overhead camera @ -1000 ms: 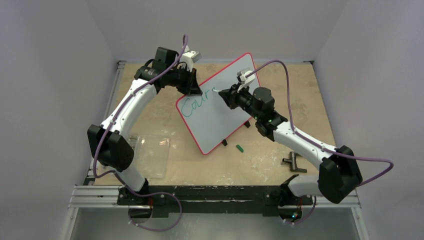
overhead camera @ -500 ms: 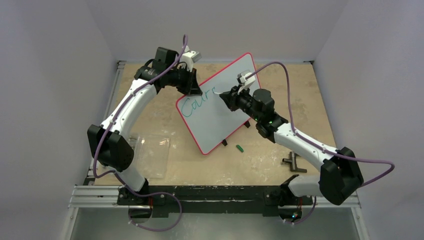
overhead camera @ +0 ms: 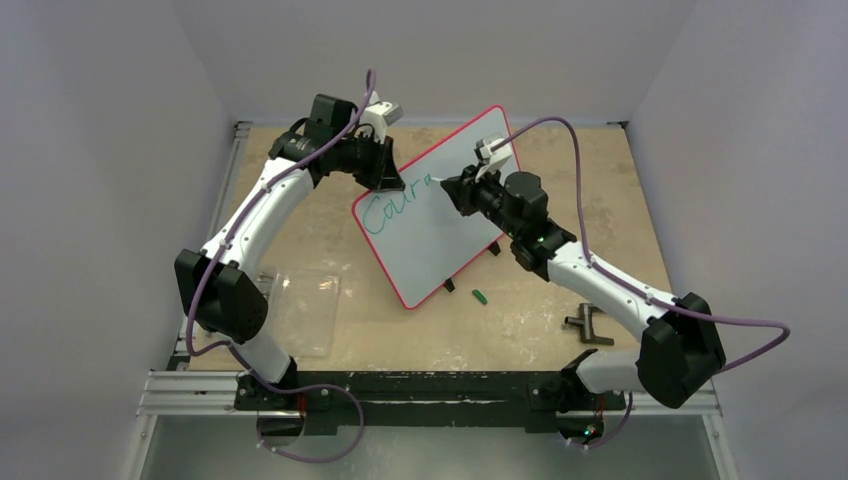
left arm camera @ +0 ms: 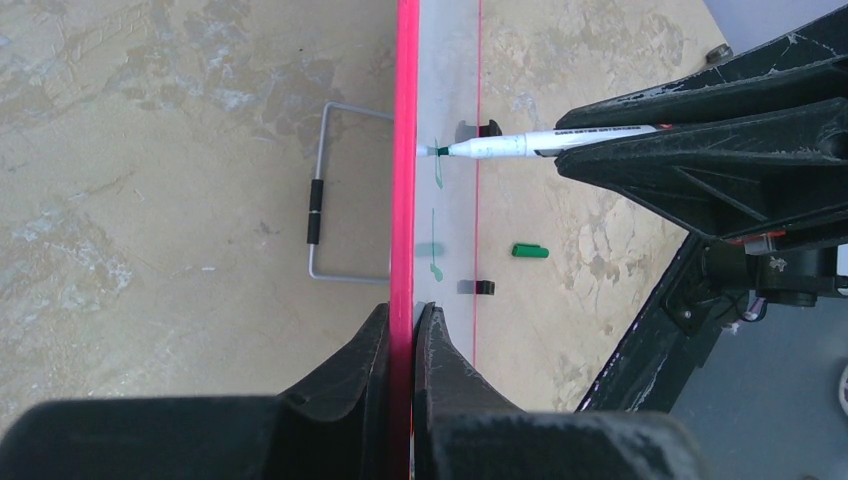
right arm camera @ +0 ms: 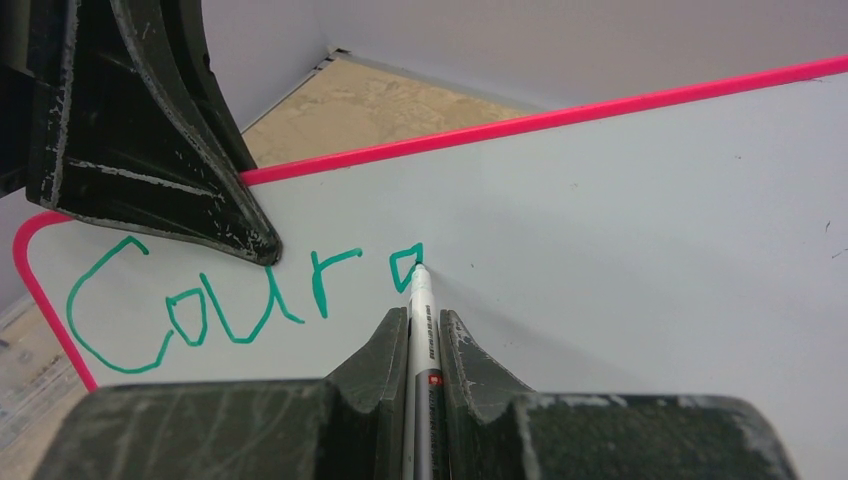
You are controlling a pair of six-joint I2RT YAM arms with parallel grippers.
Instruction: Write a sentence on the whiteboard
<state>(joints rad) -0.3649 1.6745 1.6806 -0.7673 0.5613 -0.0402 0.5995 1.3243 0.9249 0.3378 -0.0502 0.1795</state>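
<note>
The whiteboard (overhead camera: pixel 440 230), white with a red-pink rim, stands tilted at the table's middle. My left gripper (overhead camera: pixel 388 180) is shut on its upper left rim (left arm camera: pixel 405 200); the two fingers (left arm camera: pixel 440 350) clamp the pink edge. My right gripper (overhead camera: pixel 452 190) is shut on a white marker (right arm camera: pixel 418 310), whose tip touches the board. The sentence (right arm camera: pixel 230 300) in teal-green reads "Cour" with a part-made fifth letter at the tip. It also shows in the top view (overhead camera: pixel 392 210). The left finger (right arm camera: pixel 150 120) overlaps the board's top left in the right wrist view.
A green marker cap (overhead camera: pixel 479 296) lies on the table below the board, also in the left wrist view (left arm camera: pixel 530 251). A clear plastic sheet (overhead camera: pixel 305 310) lies at the near left. A dark metal T-piece (overhead camera: pixel 585 326) lies at the near right. The board's wire stand (left arm camera: pixel 330 190) shows behind it.
The right gripper has moved the marker slightly right, adding a stroke of a new letter after "Cour". The left arm and board have not moved.
</note>
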